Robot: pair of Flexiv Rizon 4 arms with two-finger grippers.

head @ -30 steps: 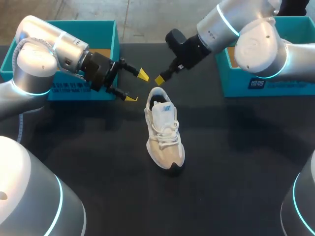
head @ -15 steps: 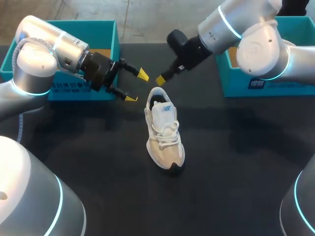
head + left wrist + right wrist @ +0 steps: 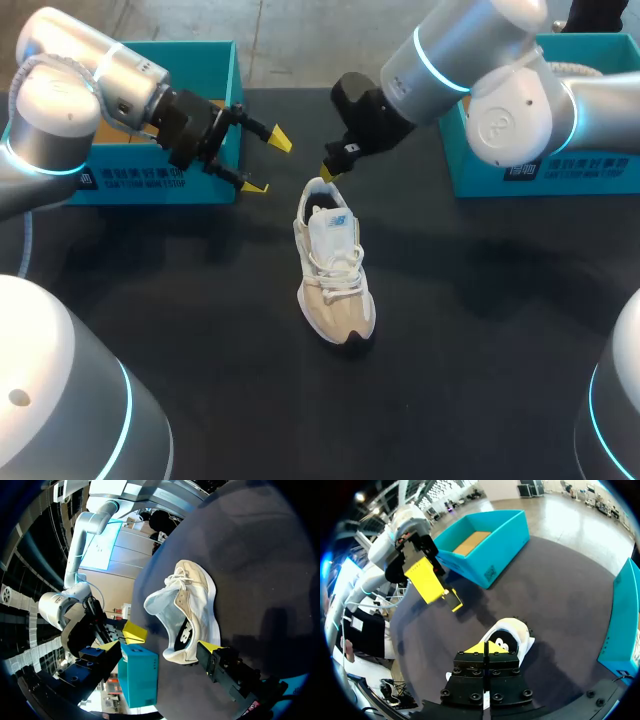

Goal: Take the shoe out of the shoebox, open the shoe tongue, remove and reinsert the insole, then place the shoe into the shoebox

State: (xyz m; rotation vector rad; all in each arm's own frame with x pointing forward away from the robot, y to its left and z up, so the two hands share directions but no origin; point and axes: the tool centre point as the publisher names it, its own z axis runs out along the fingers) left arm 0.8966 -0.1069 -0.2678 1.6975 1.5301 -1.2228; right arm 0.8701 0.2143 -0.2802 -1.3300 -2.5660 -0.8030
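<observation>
The shoe (image 3: 335, 270) stands upright mid-surface (image 3: 480, 330), toe near and heel far, so it is out of its box and the step in hand looks like reaching for the insole. The right tool (image 3: 332, 170), fingers pressed together, hangs just over the heel collar, and the left tool (image 3: 268, 163), fingers apart and empty, sits left of the heel, in front of the left shoebox (image 3: 150, 185). Next, I judge, the right tool must go down into the opening for the insole while the left draws away; whether the right tips touch the collar cannot be told, and the dark insole shows in the opening.
</observation>
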